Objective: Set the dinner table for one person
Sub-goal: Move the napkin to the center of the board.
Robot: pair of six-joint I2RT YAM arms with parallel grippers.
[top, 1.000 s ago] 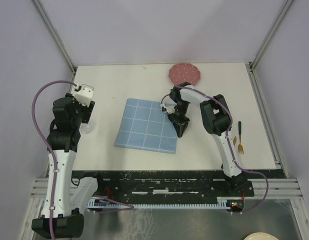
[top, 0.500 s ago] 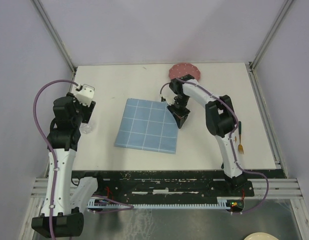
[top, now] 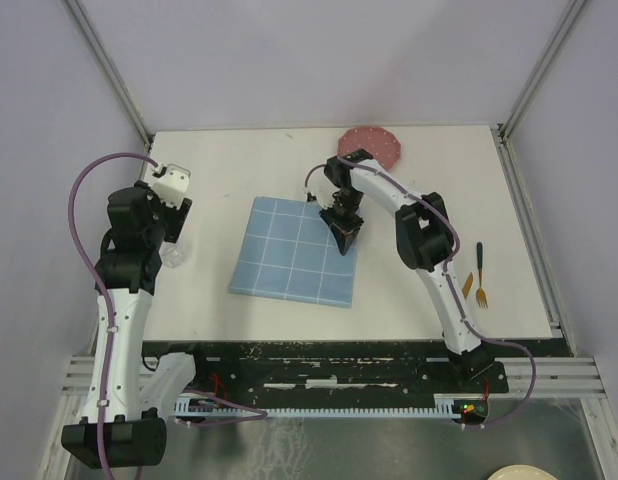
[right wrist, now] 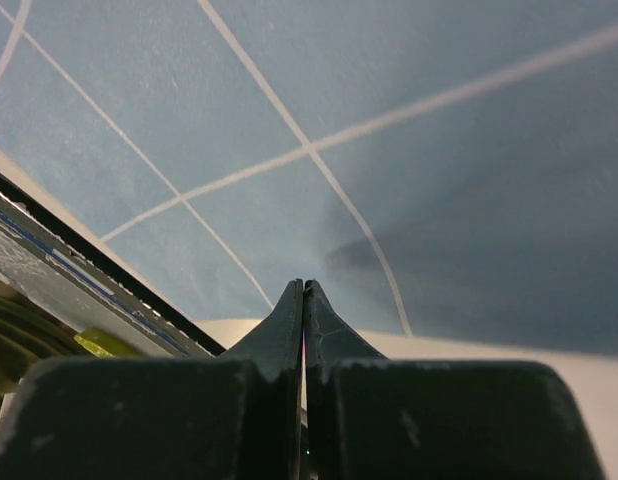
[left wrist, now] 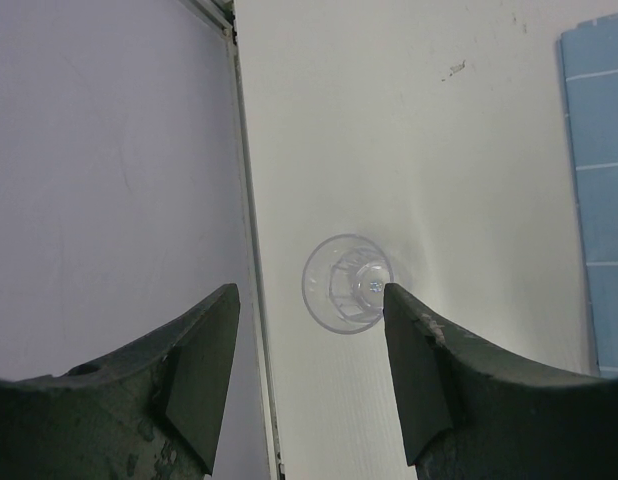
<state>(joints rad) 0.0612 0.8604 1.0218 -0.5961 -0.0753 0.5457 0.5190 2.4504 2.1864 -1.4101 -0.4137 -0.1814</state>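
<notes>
Right gripper [right wrist: 304, 288] of mine is closed, its two fingers pressed flat together with no gap, tips down at the edge of the blue grid placemat [top: 289, 255]. Whether a pinch of cloth is caught between them I cannot tell. From above, it sits at the placemat's right border, near the far corner. My left gripper [left wrist: 309, 295] is spread wide and holds nothing. It hangs over a small clear glass [left wrist: 347, 283] that stands upright on the dinner table [top: 239, 160], close to the left rail and well apart from the placemat.

By my judgement the setting is barely begun. The placemat lies roughly in the middle of the dinner table, slightly askew, with nothing on it. I take its straightening to be the step in hand. The dark red plate [top: 374, 143] sits at the far edge, off the cloth. The fork [top: 482, 272] with its green handle lies far out to the right, just beside a small orange piece [top: 468, 282] too small to name.

What is left, as I see it, is the plate onto the cloth, the cutlery beside it, and the glass brought in near the placemat's far corner.
</notes>
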